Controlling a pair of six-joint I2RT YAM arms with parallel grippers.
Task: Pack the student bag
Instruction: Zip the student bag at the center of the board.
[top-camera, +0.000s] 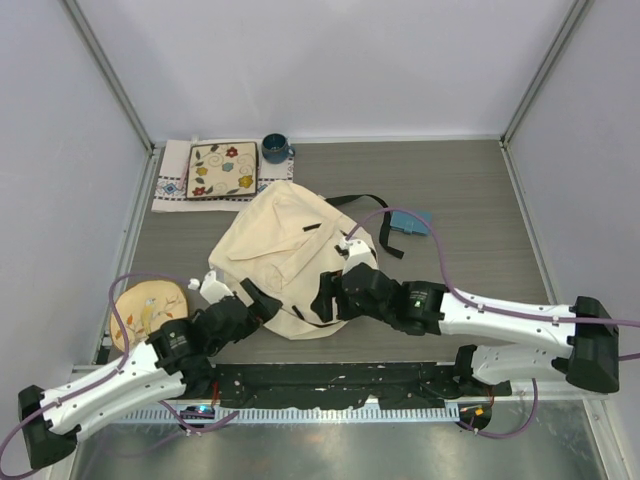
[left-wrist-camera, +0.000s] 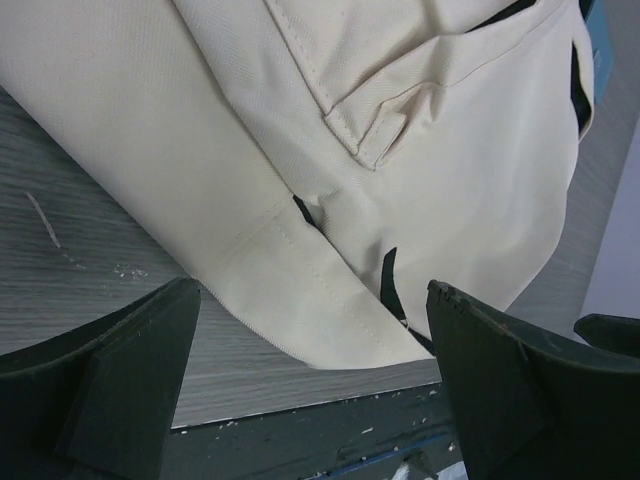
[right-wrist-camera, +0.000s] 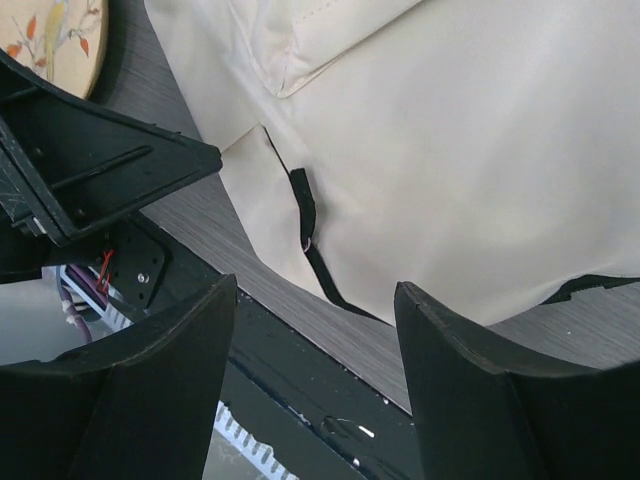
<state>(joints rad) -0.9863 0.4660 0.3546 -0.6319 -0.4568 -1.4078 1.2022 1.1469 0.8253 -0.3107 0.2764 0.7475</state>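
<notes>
Bag (top-camera: 285, 250) just ahead of left hand (left-wrist-camera: 312, 290) and right hand (right-wrist-camera: 316, 290)

No text, label or number can be read anywhere

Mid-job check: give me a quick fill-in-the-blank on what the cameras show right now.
The left end effector and right end effector are both ____.
The cream fabric backpack has a zipper pull coloured ____.
The mug beside the square floral plate is dark ____.
The round bird-painted plate lies nearest the ____ arm.
Missing words: open; black; blue; left.
</notes>
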